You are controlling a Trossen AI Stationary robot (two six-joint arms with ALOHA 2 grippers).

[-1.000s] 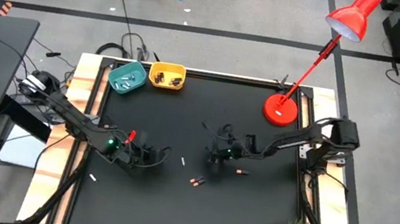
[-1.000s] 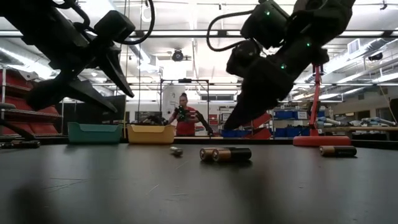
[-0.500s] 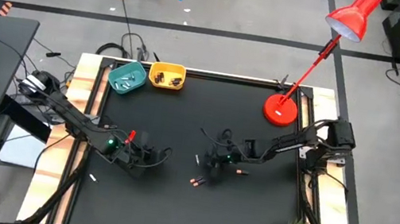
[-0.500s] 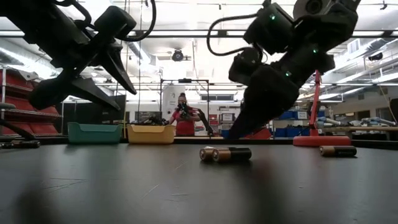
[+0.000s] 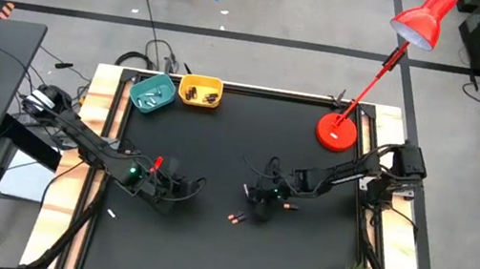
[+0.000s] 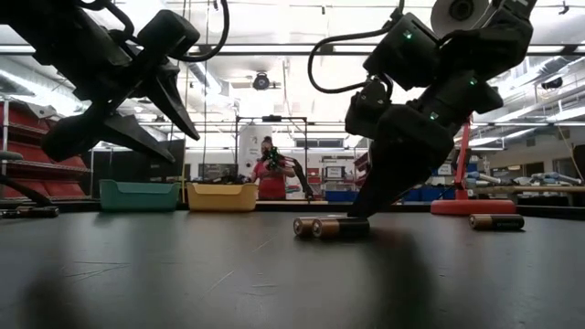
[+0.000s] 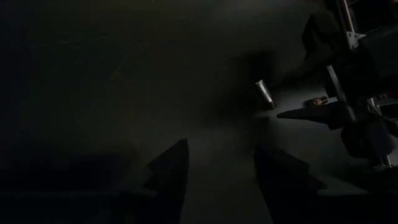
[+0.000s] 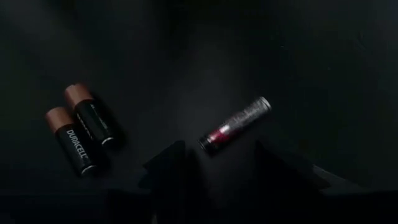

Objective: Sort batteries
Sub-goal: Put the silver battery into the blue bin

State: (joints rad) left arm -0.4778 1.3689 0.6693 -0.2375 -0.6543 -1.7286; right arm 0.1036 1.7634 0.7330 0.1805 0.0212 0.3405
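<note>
With its fingers parted and empty, the right gripper (image 8: 211,165) hangs low over mid-table, a silver-and-red battery (image 8: 236,124) lying just ahead, long axis slanted across the gap. Two dark copper-ended batteries (image 8: 82,127) lie side by side off to one side. Farther off, the left gripper (image 5: 185,187) waits, spread and empty.

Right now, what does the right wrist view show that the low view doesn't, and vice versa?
Only the right wrist view: a silver battery with a red end, lying ahead of the open right end effector.
Only the low view: the teal bowl, yellow bowl, a person behind, a third dark battery, and the open left end effector raised off the table.
Both: the two dark copper-ended batteries side by side.
</note>
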